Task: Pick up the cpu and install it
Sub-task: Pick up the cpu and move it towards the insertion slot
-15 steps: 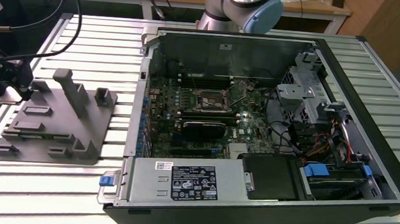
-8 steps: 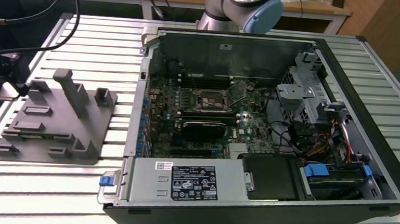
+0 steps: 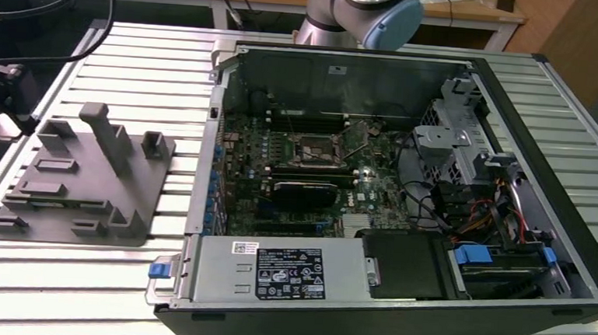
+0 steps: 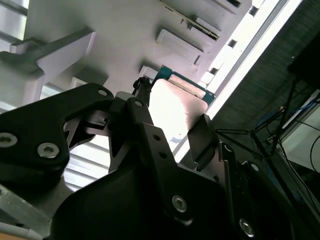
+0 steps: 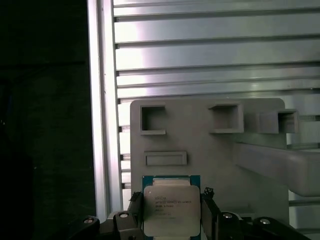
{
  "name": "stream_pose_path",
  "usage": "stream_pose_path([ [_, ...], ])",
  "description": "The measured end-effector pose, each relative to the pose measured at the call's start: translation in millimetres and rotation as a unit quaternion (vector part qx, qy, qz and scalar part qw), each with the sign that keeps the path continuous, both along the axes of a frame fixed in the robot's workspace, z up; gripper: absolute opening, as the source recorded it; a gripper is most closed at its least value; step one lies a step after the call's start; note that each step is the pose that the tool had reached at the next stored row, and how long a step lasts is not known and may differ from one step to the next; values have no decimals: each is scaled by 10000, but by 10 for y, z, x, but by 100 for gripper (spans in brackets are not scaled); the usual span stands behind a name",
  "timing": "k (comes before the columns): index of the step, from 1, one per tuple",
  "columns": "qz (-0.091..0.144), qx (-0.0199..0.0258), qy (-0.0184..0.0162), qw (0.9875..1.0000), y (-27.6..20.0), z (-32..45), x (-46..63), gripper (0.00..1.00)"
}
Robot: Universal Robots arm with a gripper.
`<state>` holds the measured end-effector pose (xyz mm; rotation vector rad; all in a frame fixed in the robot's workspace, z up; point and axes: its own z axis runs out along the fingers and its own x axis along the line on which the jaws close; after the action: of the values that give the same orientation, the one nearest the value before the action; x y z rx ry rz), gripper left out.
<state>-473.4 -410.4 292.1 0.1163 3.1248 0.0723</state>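
Note:
The cpu point(image 5: 171, 212) is a small square chip with a silvery top and a teal-green border. It sits between the two black fingers point(image 5: 208, 200) of my gripper point(image 5: 171, 202), which press on its opposite edges. In the second wrist view the cpu point(image 4: 175, 102) shows bright in the gripper point(image 4: 172, 105), held above the grey plastic fixture point(image 4: 125, 35). The fixture point(image 3: 80, 177) lies on the slatted table at the exterior view's left. The open computer case point(image 3: 381, 180) holds the motherboard, whose square socket point(image 3: 316, 149) is near its middle.
The fixture has raised posts point(image 3: 108, 136) and several pockets point(image 5: 152, 120). The table's edge point(image 5: 100, 125) runs close beside the fixture, with dark floor beyond it. In the case are a black heatsink block point(image 3: 303, 191), a power supply point(image 3: 271, 271), drive bays point(image 3: 501, 265) and loose cables.

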Motion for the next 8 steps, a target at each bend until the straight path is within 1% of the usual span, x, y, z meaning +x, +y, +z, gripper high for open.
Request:
stream_pose_path([
  [8,0,0,-6,10000,5,178,0,55],
])
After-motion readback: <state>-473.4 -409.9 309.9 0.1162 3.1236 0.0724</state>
